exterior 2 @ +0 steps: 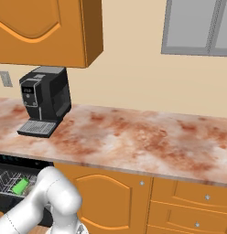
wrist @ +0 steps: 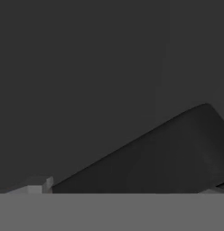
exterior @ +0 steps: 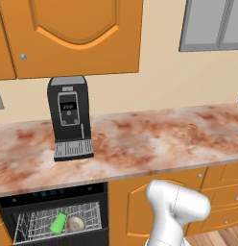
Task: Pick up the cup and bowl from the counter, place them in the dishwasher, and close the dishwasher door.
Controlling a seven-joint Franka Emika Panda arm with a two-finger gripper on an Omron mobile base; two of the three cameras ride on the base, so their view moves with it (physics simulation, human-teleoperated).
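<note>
The black dishwasher point(exterior: 49, 194) stands open under the counter point(exterior: 154, 139), its grey wire rack showing. In the rack lies the green cup point(exterior: 58, 223), tipped on its side, with the beige bowl point(exterior: 75, 223) right beside it. From the right base view the cup point(exterior 2: 20, 186) shows in the rack below the dishwasher's control strip point(exterior 2: 14, 162). In the hand view my gripper point(wrist: 125, 188) is open, its fingertips point(wrist: 39, 185) far apart at the bottom edge, close against a flat dark surface with a darker slanted shape. I cannot tell whether that surface is the dishwasher door.
A black coffee machine point(exterior: 69, 117) stands on the counter at the left, also seen from the other side point(exterior 2: 44, 100). Orange cabinet doors and drawers point(exterior 2: 188, 201) run below the counter to the right. My white arm point(exterior: 176, 211) bends low in front of them.
</note>
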